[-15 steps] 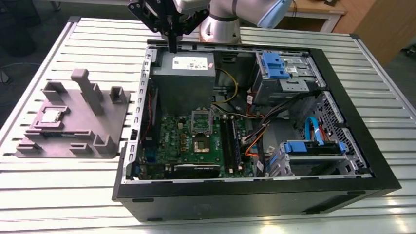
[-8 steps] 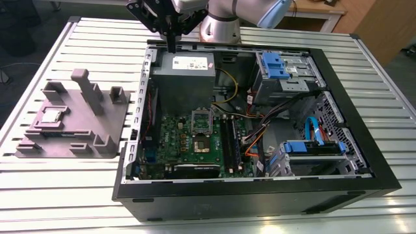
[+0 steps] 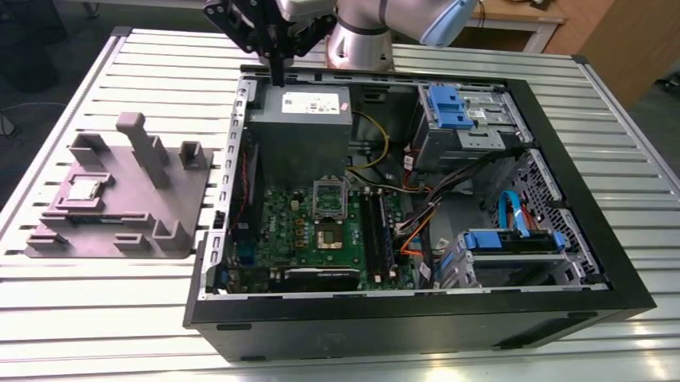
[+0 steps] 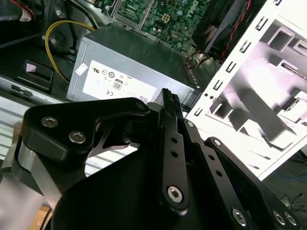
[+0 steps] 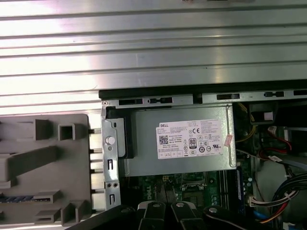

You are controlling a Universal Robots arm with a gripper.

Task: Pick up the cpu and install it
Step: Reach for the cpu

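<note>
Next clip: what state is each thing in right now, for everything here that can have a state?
computer case: lying on its side, side panel off, inside exposed.
cpu: lying flat on the gray holder beside the computer case, not held.
gripper: fingers shut, empty, above the power supply.
socket bracket: raised upright.

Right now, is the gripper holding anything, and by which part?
Nothing is held. The gripper is shut and empty above the power supply; the cpu lies on the gray fixture beside the case.
</note>
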